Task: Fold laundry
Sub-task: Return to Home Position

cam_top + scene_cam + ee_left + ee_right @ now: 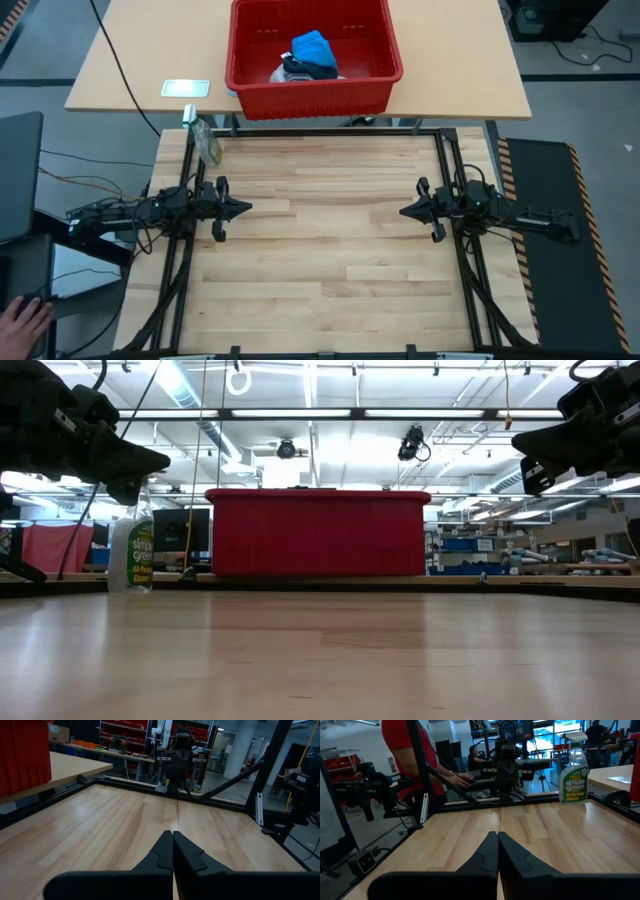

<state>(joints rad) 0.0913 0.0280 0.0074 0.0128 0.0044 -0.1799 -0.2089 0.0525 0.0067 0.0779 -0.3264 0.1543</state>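
The laundry lies in the red basket [313,55] on the far table: a bright blue garment [314,46] on top of a dark navy piece [308,68], with a bit of grey or white cloth [282,74] beside them. In the low view the basket's wall [317,532] hides the clothes. My left gripper [243,209] hovers shut above the wooden table's left side, pointing right; its fingers [173,840] are together. My right gripper [405,211] hovers shut over the right side, pointing left, fingers [498,840] together. Neither is near the laundry.
A spray bottle [206,140] stands at the wooden table's far left corner [131,550]. A white card [186,88] lies on the far table left of the basket. A person in red stands beyond the left side [412,755]; a hand [22,320] shows at the lower left.
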